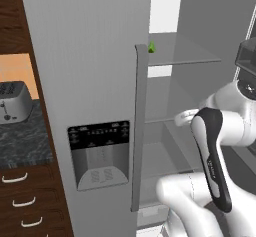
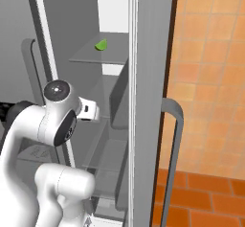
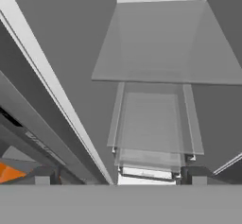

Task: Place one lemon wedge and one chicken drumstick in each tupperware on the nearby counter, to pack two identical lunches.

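Right, you have the arm reaching into the open fridge, with the fingers spread wide and holding nothing; their tips are hard to make out at the bottom of the hand view. The green lemon wedge sits on the upper glass shelf, about halfway back, above the arm. The hand looks along the bare lower glass shelves. Off to your left, the black marbled surface carries a silver toaster.
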